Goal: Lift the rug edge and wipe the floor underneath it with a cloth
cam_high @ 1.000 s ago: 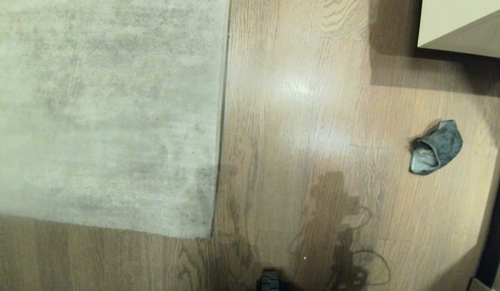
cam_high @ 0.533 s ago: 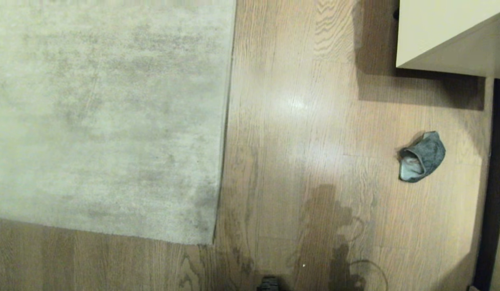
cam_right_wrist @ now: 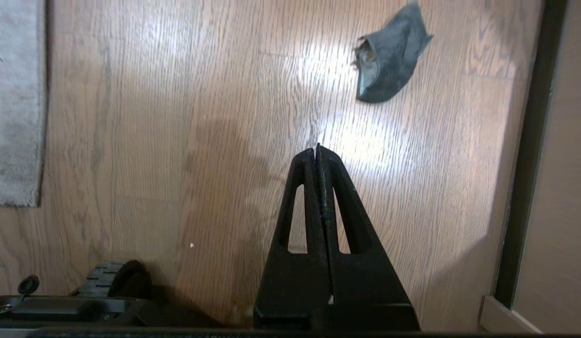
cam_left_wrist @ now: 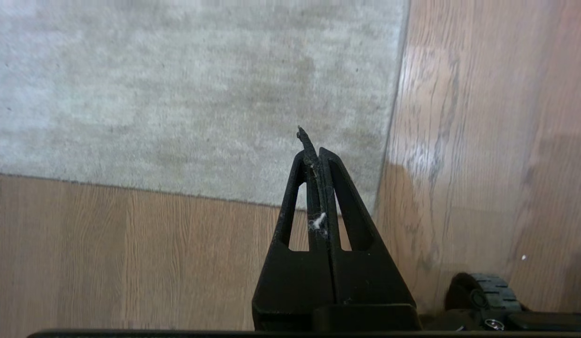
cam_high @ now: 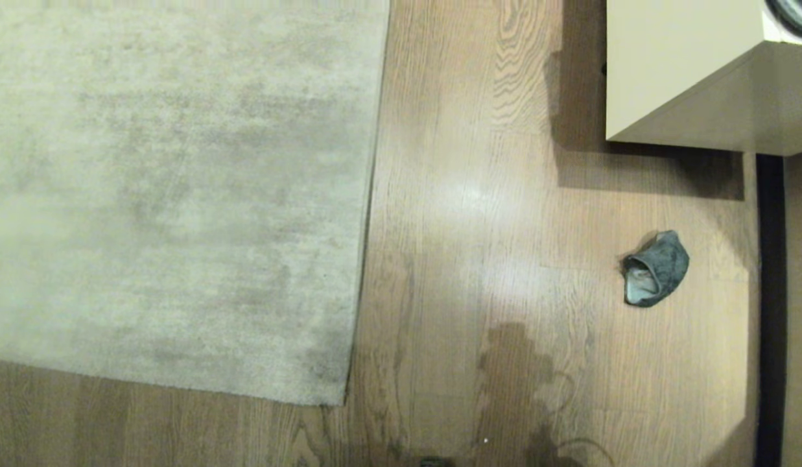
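Head view gives you the rug edge (cam_high: 369, 214) as a straight border running up and down the frame, lying flat on the floor (cam_high: 465, 214), with the rug (cam_high: 167, 181) spreading off to the robot's left and its near corner ending just short of the bottom of the frame. You have the cloth (cam_high: 655, 268) crumpled on the bare planks well apart from that edge, over toward the robot's right, near a dark strip that runs along the floor's right side. Beyond the cloth, in the far right corner of the scene, stands a pale cabinet (cam_high: 679, 65) casting a shadow on the wood. Your left gripper (cam_left_wrist: 313, 155) hangs above the rug's near corner with its jaws clenched together on nothing, a bit of white fluff stuck between them. Your right gripper (cam_right_wrist: 317, 155) hangs over bare floor, likewise pressed closed and empty, with the cloth (cam_right_wrist: 389, 54) lying ahead of its tips and apart from them. A wheel (cam_right_wrist: 112, 278) of the base shows beside each gripper.
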